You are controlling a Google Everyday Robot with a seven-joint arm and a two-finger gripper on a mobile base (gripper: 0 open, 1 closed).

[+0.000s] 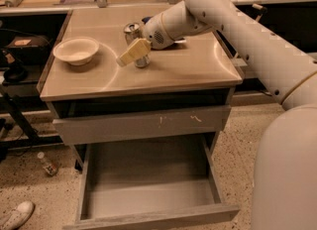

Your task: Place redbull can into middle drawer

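Jaws at redbull can on countertop

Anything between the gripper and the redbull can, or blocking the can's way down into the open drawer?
Nothing visible. The gripper is right at the redbull can on the tabletop; the bowl stands apart to its left. The middle drawer is pulled out, floor bare, and the scratched drawer front above does not cover it.

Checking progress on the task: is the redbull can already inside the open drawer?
No: the redbull can stands on the countertop at the gripper, not in the open middle drawer below.
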